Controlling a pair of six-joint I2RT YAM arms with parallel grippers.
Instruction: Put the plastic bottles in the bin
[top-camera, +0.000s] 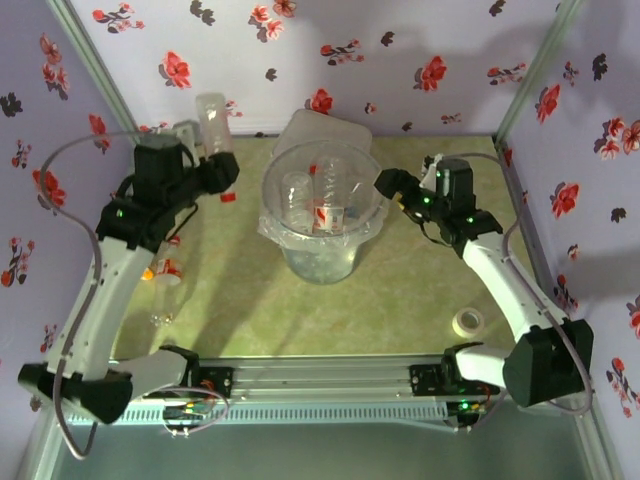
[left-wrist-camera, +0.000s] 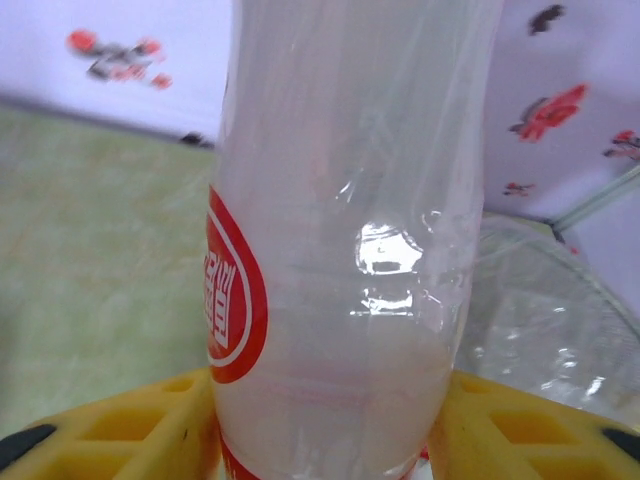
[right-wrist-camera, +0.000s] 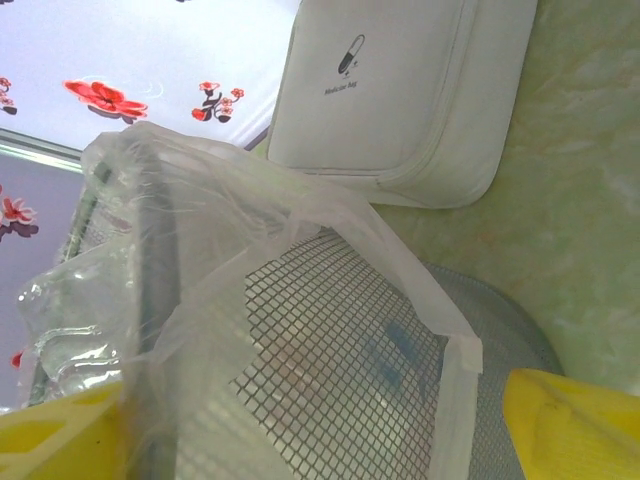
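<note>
— Bottles (top-camera: 300, 195) in the bin (top-camera: 322, 262), seen from the top camera?
— Yes, several stand inside it, at the middle of the counter (top-camera: 420, 290). One more, a clear plastic bottle (top-camera: 212, 118), is held up at the far left, left of the bin. The left claw (top-camera: 218, 160) is clamped on its lower end.
— And the right claw (top-camera: 385, 183)?
— It is just beside the bin's right rim, with its jaws apart and nothing in them. A white pouch (top-camera: 325, 128) lies behind the bin. A tape roll (top-camera: 467, 321) sits near the right arm's base.
— What does the left wrist camera give?
— The left claw's yellow fingers (left-wrist-camera: 120, 430) press on both sides of the clear plastic bottle (left-wrist-camera: 340, 200). It stands upright and shows a red-and-white label (left-wrist-camera: 235, 300). The bin (left-wrist-camera: 540, 320) shows at the right as crinkled clear plastic.
— And the right wrist?
— The right claw (right-wrist-camera: 320, 440) is spread wide and holds nothing. Ahead of it is the bin's mesh wall (right-wrist-camera: 330, 370), with the clear bag (right-wrist-camera: 250, 210) folded over the rim. The white pouch (right-wrist-camera: 400, 100) lies beyond, on the green counter (right-wrist-camera: 580, 230).
</note>
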